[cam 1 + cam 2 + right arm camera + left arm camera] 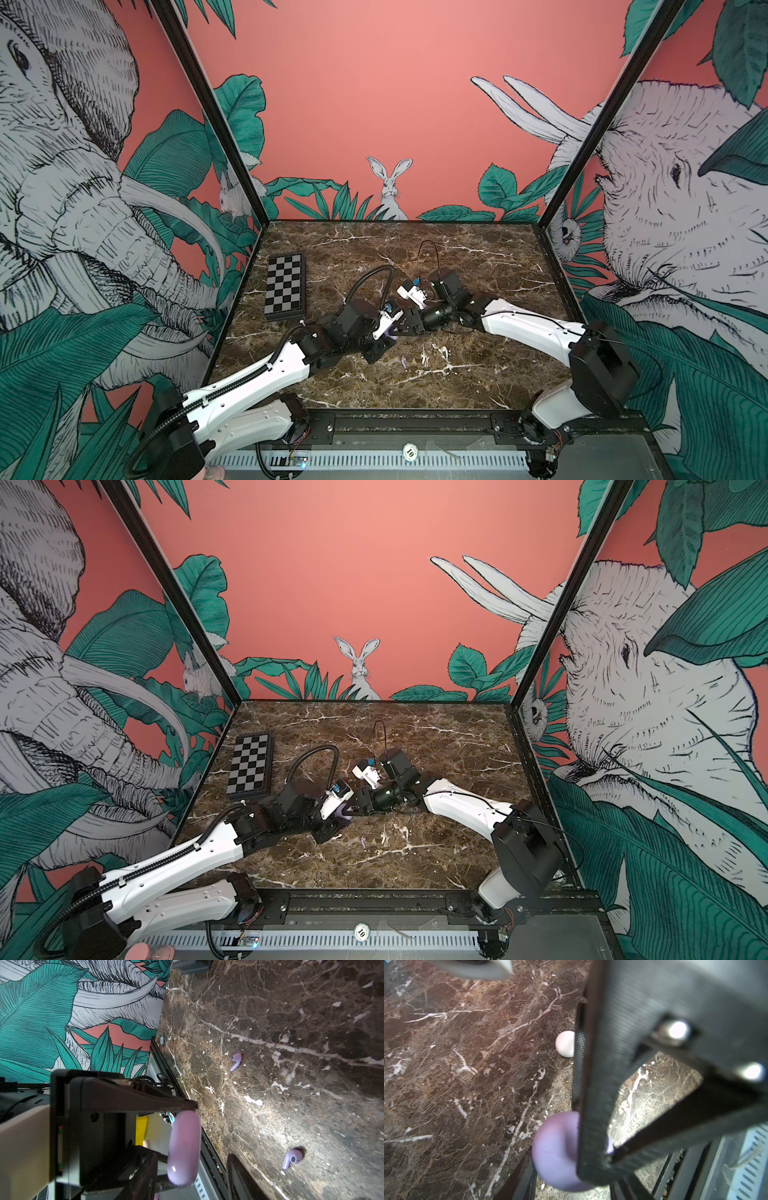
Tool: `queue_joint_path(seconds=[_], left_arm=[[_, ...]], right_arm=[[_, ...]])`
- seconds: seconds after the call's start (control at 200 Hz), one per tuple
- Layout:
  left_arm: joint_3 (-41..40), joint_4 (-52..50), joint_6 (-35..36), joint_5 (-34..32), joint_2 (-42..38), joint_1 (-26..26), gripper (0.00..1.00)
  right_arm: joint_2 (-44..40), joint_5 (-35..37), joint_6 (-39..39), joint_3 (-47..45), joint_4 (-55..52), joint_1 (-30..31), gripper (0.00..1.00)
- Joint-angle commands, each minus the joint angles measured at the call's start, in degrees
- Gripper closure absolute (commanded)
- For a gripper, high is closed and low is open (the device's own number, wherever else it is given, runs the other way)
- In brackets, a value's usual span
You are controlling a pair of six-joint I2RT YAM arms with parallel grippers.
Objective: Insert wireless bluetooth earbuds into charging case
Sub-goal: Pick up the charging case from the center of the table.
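1. Earbuds: the right wrist view gives me a lilac stemmed earbud (236, 1061) and a second lilac earbud (292, 1158), apart on the brown marble table (291, 1012); in a top view I find one.
2. Round lilac case (184, 1147) mid-table, clamped by left gripper (384, 336); right gripper (212, 1131) touches it, grip unclear.
3. White front disc (409, 452) reads "10".
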Motion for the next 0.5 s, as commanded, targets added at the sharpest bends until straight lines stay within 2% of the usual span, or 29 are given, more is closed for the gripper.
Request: queue_joint_path(seconds=[0.0, 0.125, 0.495], left_arm=[[-1.12, 0.89, 2.02, 1.57, -2.06, -0.55, 1.0], [-1.28, 0.63, 2.59, -0.22, -2.56, -0.7, 1.0], [-1.33, 1.02, 3.48, -0.62, -1.77, -1.06, 1.0]], right_arm=[[0.06, 0.15, -1.65, 1.31, 0.82, 0.39, 0.52], [0.09, -0.46, -1.47, 1.23, 0.66, 0.6, 0.55], [-0.61, -2.14, -1.16, 1.05, 0.57, 1.08, 0.54]])
